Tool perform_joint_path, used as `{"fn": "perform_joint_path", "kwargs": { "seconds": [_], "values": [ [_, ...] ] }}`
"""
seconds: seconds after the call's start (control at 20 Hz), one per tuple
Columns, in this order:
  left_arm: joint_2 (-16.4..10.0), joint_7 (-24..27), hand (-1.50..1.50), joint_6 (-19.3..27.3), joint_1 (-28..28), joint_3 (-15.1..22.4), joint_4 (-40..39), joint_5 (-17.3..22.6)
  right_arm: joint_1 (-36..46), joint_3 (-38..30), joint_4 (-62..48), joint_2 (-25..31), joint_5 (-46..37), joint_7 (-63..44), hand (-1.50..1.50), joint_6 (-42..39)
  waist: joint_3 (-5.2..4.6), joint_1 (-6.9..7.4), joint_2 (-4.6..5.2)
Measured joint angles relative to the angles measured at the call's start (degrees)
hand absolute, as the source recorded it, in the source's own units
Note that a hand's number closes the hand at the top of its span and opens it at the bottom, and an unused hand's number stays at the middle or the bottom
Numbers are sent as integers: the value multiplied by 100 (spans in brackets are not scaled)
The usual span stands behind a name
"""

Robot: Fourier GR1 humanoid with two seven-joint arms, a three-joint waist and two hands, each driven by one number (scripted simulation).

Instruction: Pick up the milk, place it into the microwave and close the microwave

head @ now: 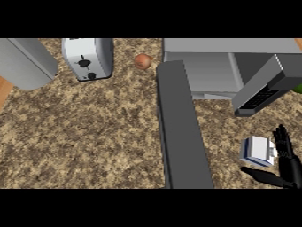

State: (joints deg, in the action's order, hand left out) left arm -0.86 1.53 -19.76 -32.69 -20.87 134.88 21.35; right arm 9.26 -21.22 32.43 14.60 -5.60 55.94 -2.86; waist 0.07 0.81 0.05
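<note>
- Speckled brown stone counter (pixel 81 133) carries a boxy grey microwave (pixel 231 46), its flat door (pixel 183 128) swung open.
- Blocky white-and-blue milk carton (pixel 257 150) sits just beside the right hand (pixel 292 170), whose fingers are straight and thumb spread.

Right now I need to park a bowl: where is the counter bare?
Bare: the wide counter stretch below the toaster, left of the open microwave door. Crowded: right of the microwave door, with the milk and the right hand.

I stand in a kitchen; before me a speckled stone table (pixel 81 133) carries a silver toaster (pixel 87 58) and a grey microwave (pixel 231 45) standing open.
</note>
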Motion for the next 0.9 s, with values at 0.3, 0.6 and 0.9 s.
{"fn": "perform_joint_path", "kwargs": {
  "seconds": [0.3,0.6,0.9],
  "values": [
    [8,-72,-150,-59,19,-61,-20,50,401,70,-782,80,-148,409,150,-45,-1,28,4],
    [-6,13,-150,-112,94,-203,-86,174,537,113,-745,52,-229,633,150,98,-8,7,-4],
    [47,-27,-150,-129,47,-158,-62,187,615,326,-541,-105,-277,632,150,-11,-8,-7,-8]
  ]
}}
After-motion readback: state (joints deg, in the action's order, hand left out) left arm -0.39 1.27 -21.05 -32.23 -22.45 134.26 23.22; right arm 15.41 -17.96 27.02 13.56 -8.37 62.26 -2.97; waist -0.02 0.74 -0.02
